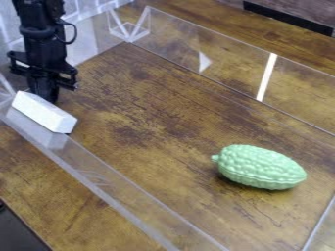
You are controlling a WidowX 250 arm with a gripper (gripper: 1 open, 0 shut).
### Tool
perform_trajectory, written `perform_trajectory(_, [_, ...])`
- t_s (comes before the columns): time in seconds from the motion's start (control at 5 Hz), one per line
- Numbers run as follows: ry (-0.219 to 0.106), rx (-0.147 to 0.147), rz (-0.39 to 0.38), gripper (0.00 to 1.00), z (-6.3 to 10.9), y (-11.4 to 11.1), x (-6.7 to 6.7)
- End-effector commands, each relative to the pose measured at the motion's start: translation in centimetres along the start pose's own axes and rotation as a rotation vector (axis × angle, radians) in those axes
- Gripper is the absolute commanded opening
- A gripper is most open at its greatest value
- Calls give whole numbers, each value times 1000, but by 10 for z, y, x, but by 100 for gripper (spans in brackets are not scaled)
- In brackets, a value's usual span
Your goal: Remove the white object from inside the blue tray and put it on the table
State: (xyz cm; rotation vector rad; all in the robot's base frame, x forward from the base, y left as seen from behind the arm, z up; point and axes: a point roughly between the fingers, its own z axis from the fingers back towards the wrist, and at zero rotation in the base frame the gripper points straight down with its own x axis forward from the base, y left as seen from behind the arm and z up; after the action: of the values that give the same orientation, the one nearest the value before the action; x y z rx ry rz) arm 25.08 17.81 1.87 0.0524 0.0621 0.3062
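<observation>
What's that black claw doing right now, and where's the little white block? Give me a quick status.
Gripper shut, empty, pointing down. White object lying on the table just in front of it. Green fruit far off, nothing in the way.

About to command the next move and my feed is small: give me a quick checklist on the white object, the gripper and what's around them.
1. White object out on the table: ok, it lies flat near the left edge.
2. Gripper let go of it: cannot tell; jaws look shut, directly behind the block's far edge.
3. Gripper pointing straight down: ok.
4. Block clear of the clear plastic panel: cannot tell; its near end sits right at the panel edge.
5. Green fruit out of the way: ok, far off to the right.
6. Blue tray in sight: not ok, none visible.
</observation>
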Motion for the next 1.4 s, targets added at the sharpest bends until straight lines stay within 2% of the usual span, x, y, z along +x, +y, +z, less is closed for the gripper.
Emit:
perform_trajectory(0.0, [-113,30,-11,0,45,-3,12])
perform_trajectory(0.2, [-142,28,-16,0,71,-10,12])
perform_trajectory(0.4, [-161,32,-29,100,78,-20,13])
perform_trajectory(0.6, [-157,43,-49,100,71,-29,15])
perform_trajectory(1.2, [-114,57,-71,100,49,-41,16])
